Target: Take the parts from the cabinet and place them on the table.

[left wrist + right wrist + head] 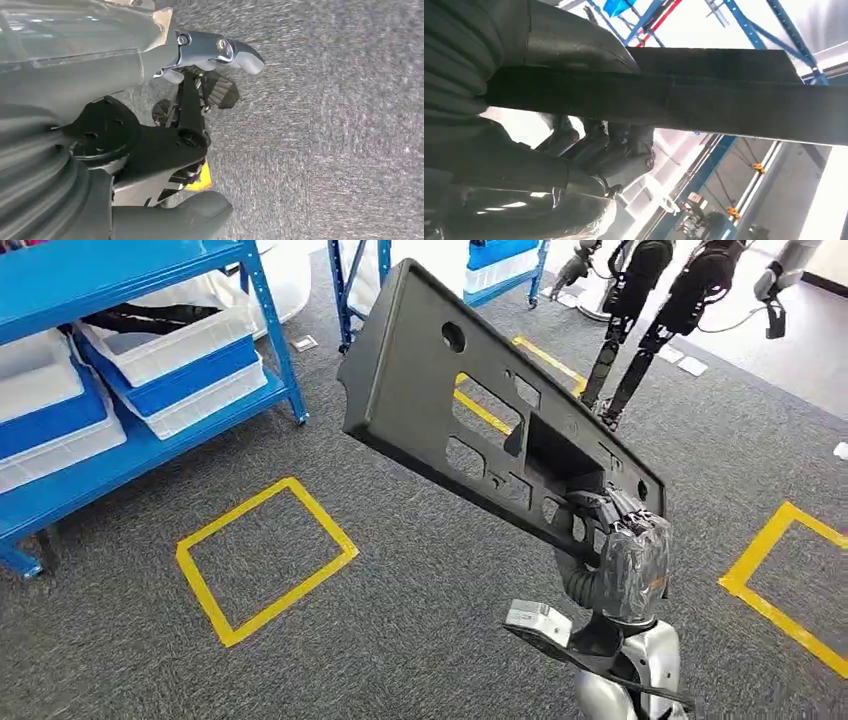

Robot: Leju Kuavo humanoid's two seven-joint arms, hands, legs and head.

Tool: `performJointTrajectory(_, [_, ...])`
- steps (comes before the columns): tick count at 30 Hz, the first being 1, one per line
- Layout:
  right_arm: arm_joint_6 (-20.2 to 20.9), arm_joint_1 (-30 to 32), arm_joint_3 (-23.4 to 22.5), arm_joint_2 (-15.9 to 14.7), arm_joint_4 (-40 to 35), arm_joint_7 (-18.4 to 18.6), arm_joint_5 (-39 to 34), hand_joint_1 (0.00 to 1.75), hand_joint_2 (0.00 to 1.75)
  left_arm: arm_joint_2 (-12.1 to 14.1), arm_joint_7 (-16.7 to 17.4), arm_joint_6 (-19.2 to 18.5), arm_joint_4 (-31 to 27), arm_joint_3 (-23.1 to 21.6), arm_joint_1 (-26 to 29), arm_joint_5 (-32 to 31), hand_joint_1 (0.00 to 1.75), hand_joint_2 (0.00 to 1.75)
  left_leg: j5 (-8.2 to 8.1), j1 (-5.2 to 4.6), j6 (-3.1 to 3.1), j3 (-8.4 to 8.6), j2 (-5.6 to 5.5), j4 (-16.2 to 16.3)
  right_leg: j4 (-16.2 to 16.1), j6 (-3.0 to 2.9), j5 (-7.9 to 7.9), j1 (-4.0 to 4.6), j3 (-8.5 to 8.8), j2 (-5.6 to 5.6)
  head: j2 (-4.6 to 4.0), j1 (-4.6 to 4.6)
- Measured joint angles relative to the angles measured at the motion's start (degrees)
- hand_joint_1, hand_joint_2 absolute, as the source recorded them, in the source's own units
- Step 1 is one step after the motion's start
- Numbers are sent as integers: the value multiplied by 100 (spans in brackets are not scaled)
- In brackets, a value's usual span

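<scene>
Right hand (622,540) grips the lower end of a long black panel (450,390) with cut-outs, holding it tilted in the air above grey carpet (420,640); my head view shows this whole. My right wrist view adds the panel's edge (724,107) from below, fingers (624,150) wrapped under it. My left wrist view shows the left hand (210,75) hanging over carpet, holding nothing; whether its fingers are spread or curled I cannot tell. Blue shelving (150,455) beside me carries white bins (170,345) and blue bins (180,370); one white bin holds dark parts (150,317).
</scene>
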Motion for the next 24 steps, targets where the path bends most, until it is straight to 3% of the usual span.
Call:
performJointTrajectory(1, [11, -20, 11, 11, 2, 26, 52, 175, 175, 0, -92, 92, 0, -2, -3, -41, 0, 175, -25, -39, -49, -10, 50, 9, -10, -47, 30, 102, 33, 19, 0, 0])
performJointTrajectory(2, [13, -21, 11, 26, 4, 61, 129, 175, 175, 7, -206, 228, 2, -2, -8, -90, 0, 175, -23, -39, -82, -1, 96, 11, -2, -116, 47, 95, -16, 110, 0, -24])
performJointTrajectory(4, [4, 2, 7, 5, 7, 148, 323, 175, 175, 0, -378, 363, 0, -4, -33, -177, 0, 175, -16, -31, -119, 22, 206, -2, 7, -160, 66, 106, -55, 232, 0, -15])
performJointTrajectory(5, [0, -6, 7, -9, 4, 159, 398, 175, 175, 2, -387, 354, -2, -4, -33, -203, 0, 175, -46, -12, -165, 17, 232, 11, -17, -216, 99, 44, -27, 300, 0, -18])
performJointTrajectory(6, [-2, -5, 4, -13, 2, 162, 456, 175, 175, 13, -395, 336, -2, -7, -43, -210, 0, 175, -157, 24, -207, -16, -29, 118, -24, -245, 113, 4, -32, 363, 0, -39])
performJointTrajectory(7, [-2, -29, 4, -22, 4, 175, 476, 175, 175, 15, -408, 332, -2, -7, -38, -216, 0, 175, -383, 38, -206, -132, -273, 425, -23, -318, 126, -1, -39, 407, 0, -50])
performJointTrajectory(8, [-2, -29, 7, -18, 7, 190, 496, 175, 175, 17, -408, 330, -2, -7, -24, -218, 0, 175, -633, 36, -209, -327, -410, 865, -23, -349, 126, 10, -44, 462, 0, -72])
performJointTrajectory(9, [-4, -30, 7, -20, 9, 219, 608, 175, 175, 17, -408, 319, 0, -11, -12, -245, 0, 175, -861, 37, -217, -558, -472, 1368, -23, -366, 137, 25, -55, 535, 0, -76])
performJointTrajectory(10, [-7, -30, 6, -24, 22, 288, 816, 175, 175, 17, -408, 299, 0, -13, 3, -258, 0, 175, -979, 41, -219, -752, -486, 1758, -22, -367, 137, 37, -62, 615, 0, -81])
performJointTrajectory(11, [-9, -30, 7, -35, 39, 381, 1078, 175, 175, 20, -404, 275, 2, -20, 9, -266, 0, 175, -927, 43, -215, -804, -489, 1839, -20, -366, 139, 44, -62, 692, 0, -74])
performJointTrajectory(12, [-9, -36, 7, -50, 61, 469, 1347, 175, 175, 26, -385, 258, 2, -28, 7, -269, 0, 175, -757, 43, -206, -732, -492, 1656, -14, -364, 140, 45, -62, 762, 0, -81])
performJointTrajectory(14, [33, -110, 9, -81, 103, 617, 1754, 175, 175, 48, -347, 214, 2, -39, 6, -277, 0, 175, -249, 59, -178, -312, -568, 787, 19, -357, 143, 43, -61, 915, 0, -79])
performJointTrajectory(15, [90, -166, 9, -103, 138, 710, 2016, 175, 175, 59, -310, 194, 4, -42, 5, -286, 0, 175, -44, 81, -150, -67, -823, 276, 42, -354, 142, 41, -70, 988, 0, -79])
performJointTrajectory(16, [114, -225, 9, -120, 175, 780, 2208, 175, 175, 70, -297, 190, 18, -42, 9, -286, 0, 175, -129, 101, -153, -19, -1073, 141, 75, -325, 154, 99, -116, 1039, 0, -70])
performJointTrajectory(19, [183, -363, 15, -202, 286, 876, 2480, 175, 175, 68, -266, 142, 20, -46, -13, -286, 0, 175, -89, 11, -91, -51, -859, 144, 11, -174, 236, 36, -207, 1226, 0, -74])
performJointTrajectory(20, [188, -411, 24, -243, 328, 894, 2511, 175, 175, 66, -262, 142, 17, -44, -16, -282, 0, 175, -38, 29, -31, -32, -779, 72, -2, -122, 262, 80, -255, 1292, 0, -74])
performJointTrajectory(21, [188, -450, 26, -299, 369, 913, 2524, 175, 175, 68, -255, 135, 20, -46, -27, -282, 0, 175, 16, 51, 20, -16, -681, 12, 107, -138, 216, 57, -292, 1011, 0, -70])
performJointTrajectory(22, [192, -531, 33, -328, 402, 922, 2528, 175, 175, 74, -253, 129, 20, -44, -21, -282, 0, 175, 26, 42, 73, -17, -618, -12, 365, -177, 56, 91, -440, 729, 0, -29])
performJointTrajectory(23, [201, -605, 41, -350, 444, 922, 2544, 175, 175, 77, -242, 118, 20, -46, -10, -282, 0, 175, 29, 35, 73, -19, -519, -10, 801, -200, -145, 86, -663, 605, 0, -6])
performJointTrajectory(24, [201, -643, 50, -356, 474, 924, 2544, 175, 175, 76, -236, 107, 20, -46, -3, -282, 0, 175, 28, 22, 74, -23, -424, -10, 1304, -204, -338, 87, -895, 562, 0, -9])
